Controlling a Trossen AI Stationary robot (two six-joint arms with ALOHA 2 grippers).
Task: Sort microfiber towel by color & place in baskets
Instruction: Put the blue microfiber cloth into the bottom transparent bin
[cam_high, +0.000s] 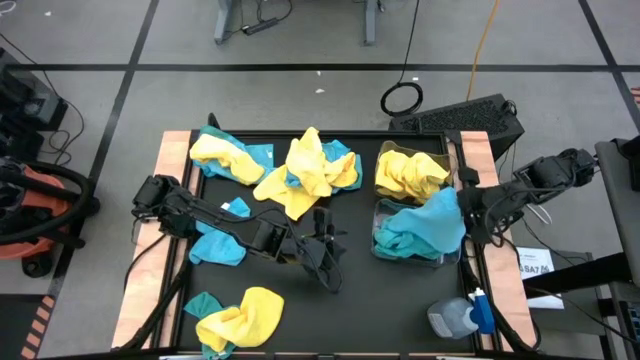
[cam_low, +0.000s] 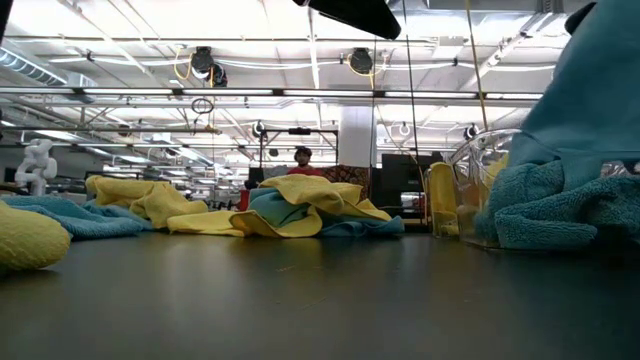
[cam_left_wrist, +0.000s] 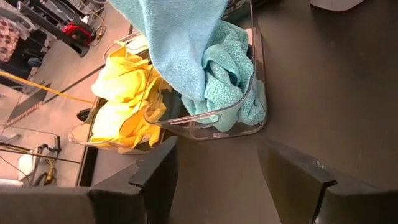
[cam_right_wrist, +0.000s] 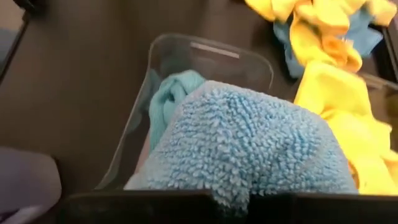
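My right gripper (cam_high: 462, 205) is closed on a teal towel (cam_high: 432, 222) hanging over the teal basket (cam_high: 378, 243), so I should lower it until all corners are inside before releasing, while my left gripper (cam_high: 325, 262) waits empty, fingers apart, mid-table.

Through the high view I saw both arms as matte black, built of tubular links joined by bulkier cylindrical joint housings. The left arm (cam_high: 215, 222) crossed the lower left of the frame and ended in the left gripper (cam_high: 327, 262), an angular black assembly. The right arm (cam_high: 530, 185), at the right edge, carried thin cables looped along its links. In the left wrist view, the fingers (cam_left_wrist: 155, 177) along the bottom of the frame were flat, dark, blocky plates with squared, bevelled tips.
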